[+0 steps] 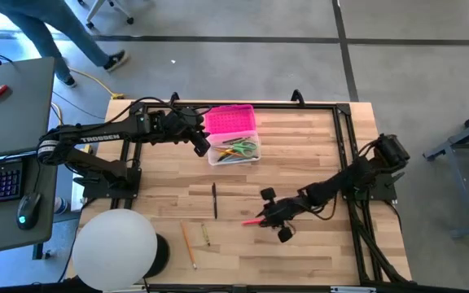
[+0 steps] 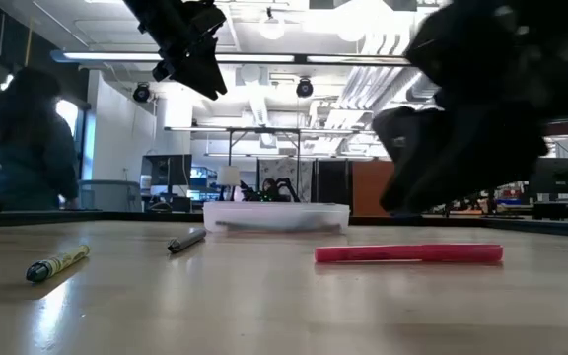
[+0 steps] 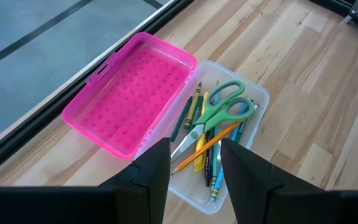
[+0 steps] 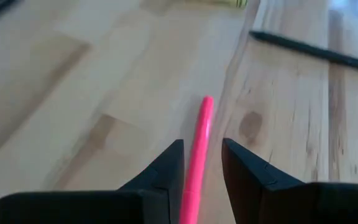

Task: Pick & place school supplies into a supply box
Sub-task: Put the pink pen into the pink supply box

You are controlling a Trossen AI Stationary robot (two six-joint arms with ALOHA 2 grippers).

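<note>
My right hand (image 4: 202, 165) sits low over the table (image 1: 316, 163), fingers open astride the pink pen (image 4: 197, 149). Left hand (image 3: 194, 171) hovers open above the supply box (image 3: 229, 155). Risk: off-centre closing rolls the pen away.

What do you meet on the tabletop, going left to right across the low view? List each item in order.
Yellow-labelled green marker → dark grey pen → clear supply box, farther back → pink pen, with the right gripper hanging over it.
</note>
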